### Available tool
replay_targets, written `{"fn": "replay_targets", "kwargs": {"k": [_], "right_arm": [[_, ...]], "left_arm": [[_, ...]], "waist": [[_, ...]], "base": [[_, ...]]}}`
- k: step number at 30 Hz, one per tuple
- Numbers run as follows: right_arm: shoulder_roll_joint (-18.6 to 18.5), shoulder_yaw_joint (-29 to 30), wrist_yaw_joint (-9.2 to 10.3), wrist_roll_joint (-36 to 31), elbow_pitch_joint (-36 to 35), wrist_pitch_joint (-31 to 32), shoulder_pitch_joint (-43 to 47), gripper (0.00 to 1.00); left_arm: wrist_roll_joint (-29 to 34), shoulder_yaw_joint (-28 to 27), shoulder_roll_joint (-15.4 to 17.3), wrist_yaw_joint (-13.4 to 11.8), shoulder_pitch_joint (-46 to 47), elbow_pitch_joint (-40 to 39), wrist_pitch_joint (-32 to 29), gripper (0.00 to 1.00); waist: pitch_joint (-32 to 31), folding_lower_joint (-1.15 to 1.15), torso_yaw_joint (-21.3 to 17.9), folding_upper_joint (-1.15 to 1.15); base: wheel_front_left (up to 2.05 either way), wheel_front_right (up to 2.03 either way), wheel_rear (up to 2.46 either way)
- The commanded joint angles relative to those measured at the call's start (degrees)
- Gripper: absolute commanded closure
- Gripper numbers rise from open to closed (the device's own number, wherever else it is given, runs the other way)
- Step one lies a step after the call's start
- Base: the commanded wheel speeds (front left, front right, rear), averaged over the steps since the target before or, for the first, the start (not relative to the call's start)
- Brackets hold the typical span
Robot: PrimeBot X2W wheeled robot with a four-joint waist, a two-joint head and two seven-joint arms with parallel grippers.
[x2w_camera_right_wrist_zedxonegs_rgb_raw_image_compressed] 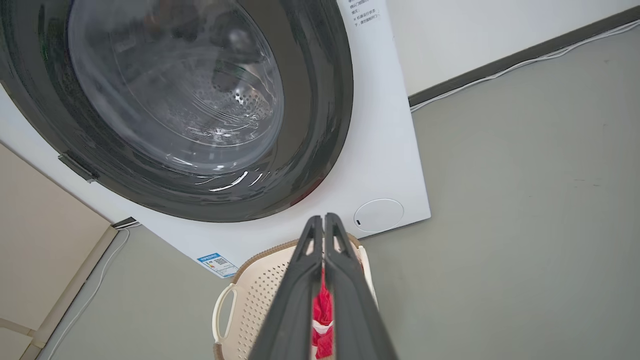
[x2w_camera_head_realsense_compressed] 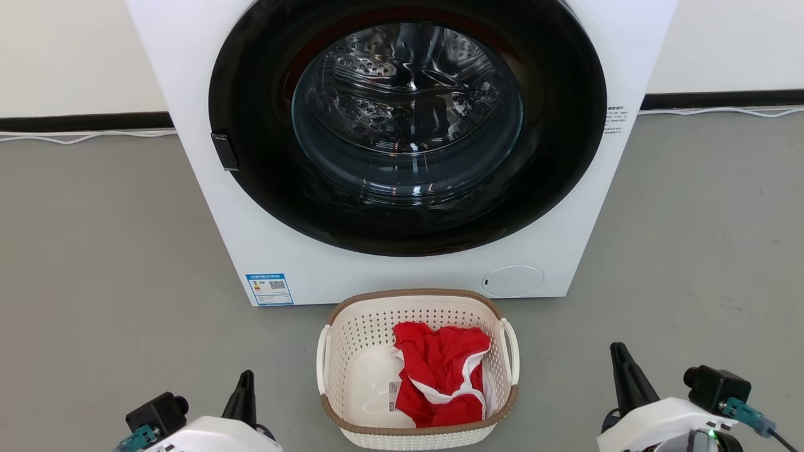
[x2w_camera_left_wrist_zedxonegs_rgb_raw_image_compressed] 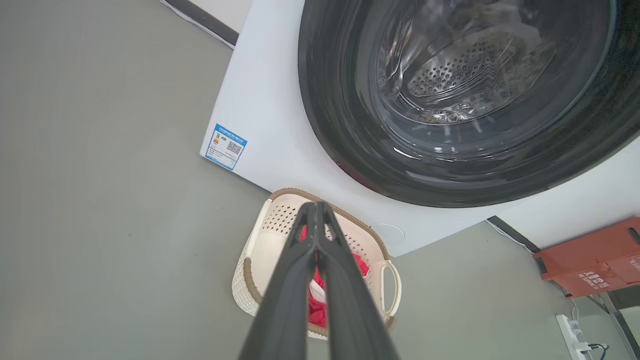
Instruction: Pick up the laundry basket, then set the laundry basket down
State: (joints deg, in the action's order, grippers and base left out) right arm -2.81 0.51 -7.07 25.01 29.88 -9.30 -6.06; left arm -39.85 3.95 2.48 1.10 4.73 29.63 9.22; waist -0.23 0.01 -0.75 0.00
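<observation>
The head view's bottom edge clips most of both pale forearms, and the top of the washing machine (x2w_camera_head_realsense_compressed: 201,207) runs out of frame. In each wrist view the dark fingers cover the middle of the basket, and the print on the machine's blue sticker (x2w_camera_head_realsense_compressed: 269,289) is too small to read. The left gripper (x2w_camera_head_realsense_compressed: 246,380) sits low at the basket's left and the right gripper (x2w_camera_head_realsense_compressed: 622,361) at its right, both pointing toward the machine and apart from the basket's loop handles. In the wrist views the left gripper (x2w_camera_left_wrist_zedxonegs_rgb_raw_image_compressed: 316,207) and right gripper (x2w_camera_right_wrist_zedxonegs_rgb_raw_image_compressed: 320,220) each have their two fingers pressed together, gripping nothing. The basket stands on the grey floor (x2w_camera_head_realsense_compressed: 100,251) just in front of the machine's lower front edge, between the two grippers. Inside it a crumpled red garment (x2w_camera_head_realsense_compressed: 443,370) with white trim fills the right half; the left half shows the white bottom.
</observation>
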Motion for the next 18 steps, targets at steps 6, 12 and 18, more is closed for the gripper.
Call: {"fn": "replay_targets", "kwargs": {"k": [6, 12, 18], "right_arm": [[-0.1, 0.4, -0.13, 5.0, -2.8, 1.2, -1.4, 1.00], [-0.1, 0.8, -0.15, 9.2, -3.7, 2.2, -1.3, 1.00], [-0.1, 1.2, -0.17, 13.5, -4.6, 3.2, -1.2, 1.00]], "left_arm": [[-3.8, -1.4, 0.4, 0.8, 1.6, -2.6, -0.9, 1.00], [-7.1, -2.0, 0.4, 1.2, 1.6, -3.5, -1.9, 1.00], [-10.4, -2.6, 0.4, 1.6, 1.6, -4.4, -2.9, 1.00]], "waist": [[0.0, -0.01, 0.0, 0.00], [0.1, -0.01, 0.1, 0.00], [0.1, -0.01, 0.1, 0.00]], "base": [[0.00, 0.00, 0.00], [0.00, 0.00, 0.00], [0.00, 0.00, 0.00]]}}
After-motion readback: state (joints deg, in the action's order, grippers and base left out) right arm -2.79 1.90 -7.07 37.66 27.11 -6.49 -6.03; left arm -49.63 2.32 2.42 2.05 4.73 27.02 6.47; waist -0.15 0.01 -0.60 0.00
